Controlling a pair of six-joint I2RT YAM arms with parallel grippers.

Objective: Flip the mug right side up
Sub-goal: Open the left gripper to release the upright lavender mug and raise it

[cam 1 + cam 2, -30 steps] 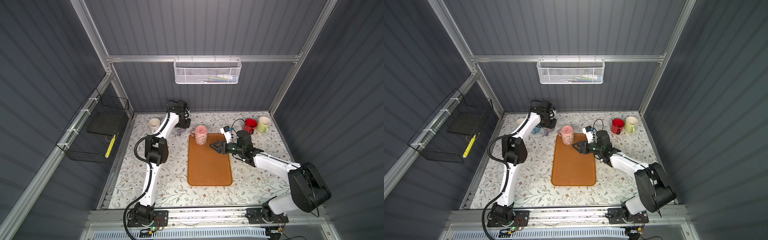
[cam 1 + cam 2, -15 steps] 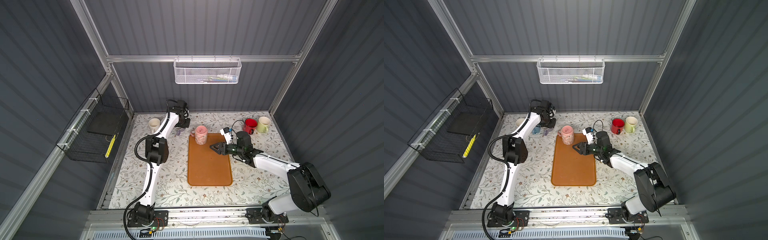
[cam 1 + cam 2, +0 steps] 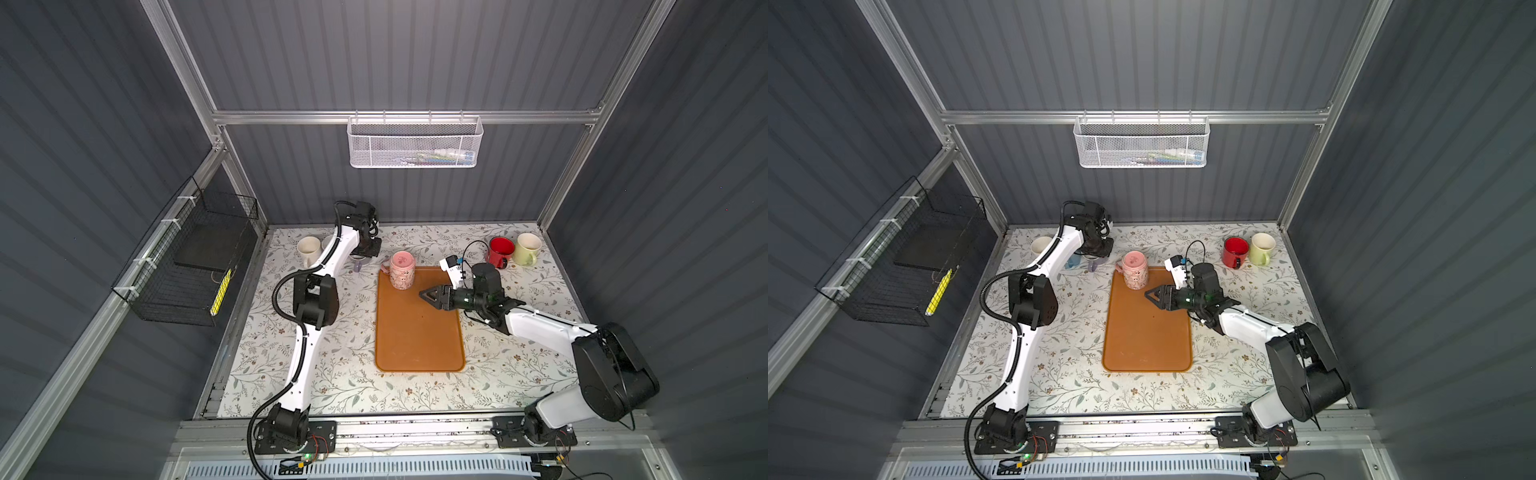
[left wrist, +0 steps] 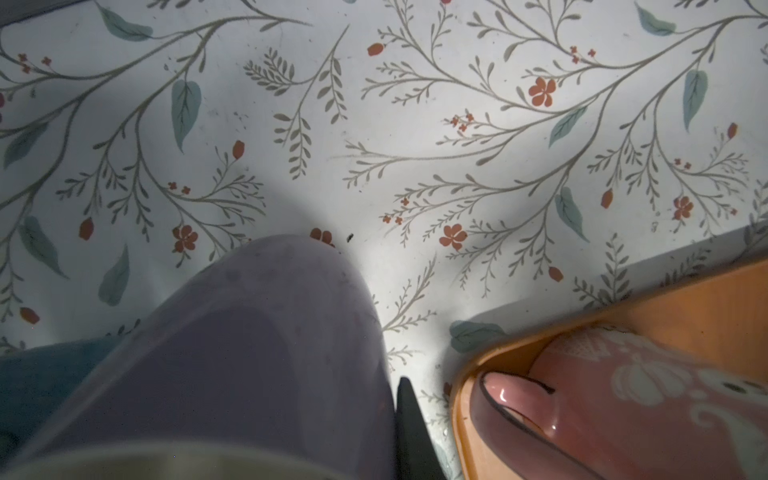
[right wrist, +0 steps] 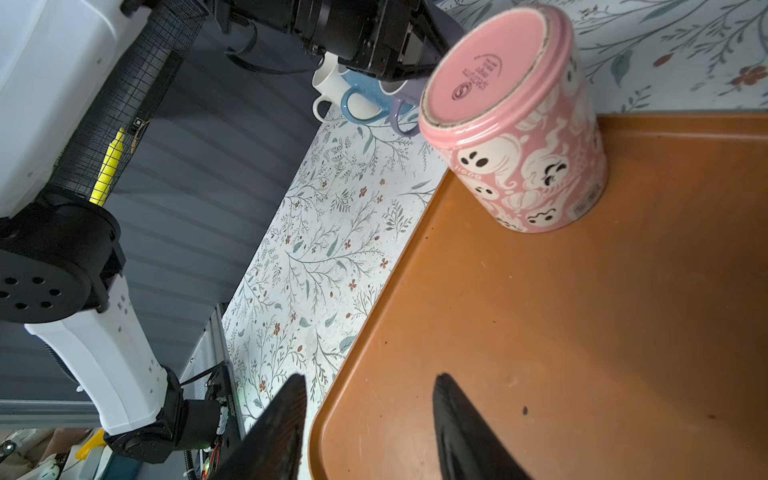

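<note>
Grey ribbed enclosure, floral tabletop (image 3: 349, 332). Left gripper (image 3: 365, 250) closed, a finger against purple mug (image 4: 257, 353); hold unclear. Pink ghost mug (image 3: 402, 271) upside down on orange tray (image 3: 415, 340) corner, ahead of right gripper (image 3: 424, 294) fingertips, half-spread, empty.

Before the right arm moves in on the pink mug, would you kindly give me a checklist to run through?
1. Target found: pink mug stands base up on the far corner of the orange tray. Ok.
2. Right end effector has its jaws parted with nothing between them. Ok.
3. Jaws wide enough for the mug's body. Not ok.
4. The stretch of tray between the right end effector and the mug is bare. Ok.
5. Room to flip the mug: the left end effector sits shut at the purple mug, close to the pink mug's handle. Not ok.
</note>
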